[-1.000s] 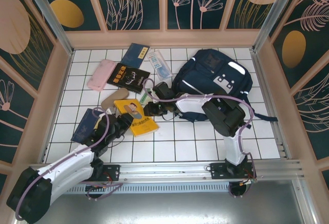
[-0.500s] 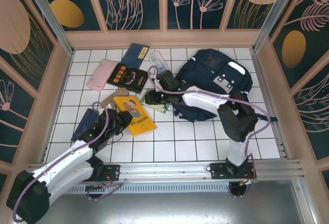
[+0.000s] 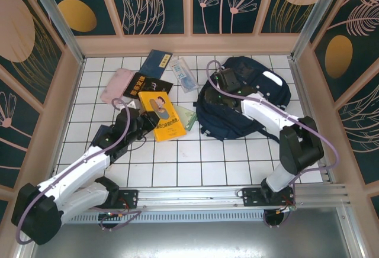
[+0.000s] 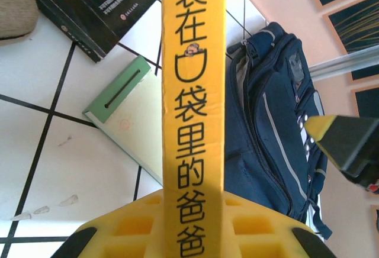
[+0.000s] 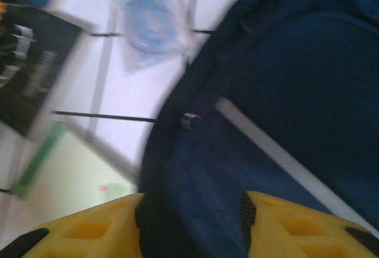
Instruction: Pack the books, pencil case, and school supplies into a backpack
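Backpack (image 3: 228, 122): flat on tiled table (image 3: 195, 163), right of centre.
Right gripper (image 3: 224, 84): over backpack's upper left edge, fingers apart, blue fabric between them; wrist view blurred.
Yellow book (image 3: 163, 116): left of backpack, clamped by its spine edge in left gripper (image 3: 146, 119).
Black book (image 3: 148, 87): just behind yellow book.
Green notepad (image 3: 186, 116): between yellow book and backpack.
Clear packet (image 3: 184, 74): near back wall.

My fingers (image 5: 83, 231) are yellow, like the book (image 4: 193, 122) with black characters. The backpack (image 3: 220, 119) is navy with white stripes; the blurred packet (image 5: 148, 27) looks blue-and-white.
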{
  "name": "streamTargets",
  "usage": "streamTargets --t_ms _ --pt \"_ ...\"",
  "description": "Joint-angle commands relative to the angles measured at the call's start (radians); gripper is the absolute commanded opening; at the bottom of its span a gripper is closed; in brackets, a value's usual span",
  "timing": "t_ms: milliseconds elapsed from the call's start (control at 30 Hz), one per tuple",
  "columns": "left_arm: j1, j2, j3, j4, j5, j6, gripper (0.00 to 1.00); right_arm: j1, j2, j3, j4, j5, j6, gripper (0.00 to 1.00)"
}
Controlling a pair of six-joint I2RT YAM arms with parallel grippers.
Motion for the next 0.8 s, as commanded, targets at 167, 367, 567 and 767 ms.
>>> streamTargets --t_ms 167,367,567,767 --pt "-0.003 0.07 0.095 0.091 0.063 0.08 0.0 -0.023 -0.083 -0.174 0.012 0.181 -0.187 0.54" --pt "-0.003 0.1 0.106 0.097 0.079 0.096 0.0 0.018 -0.033 -0.17 -0.007 0.241 -0.269 0.62" --pt "-0.003 0.1 0.106 0.087 0.078 0.116 0.0 0.05 0.019 -0.167 -0.003 0.256 -0.288 0.7" --pt "-0.003 0.092 0.087 0.092 0.09 0.115 0.0 0.046 0.123 -0.127 0.008 0.283 -0.29 0.67"
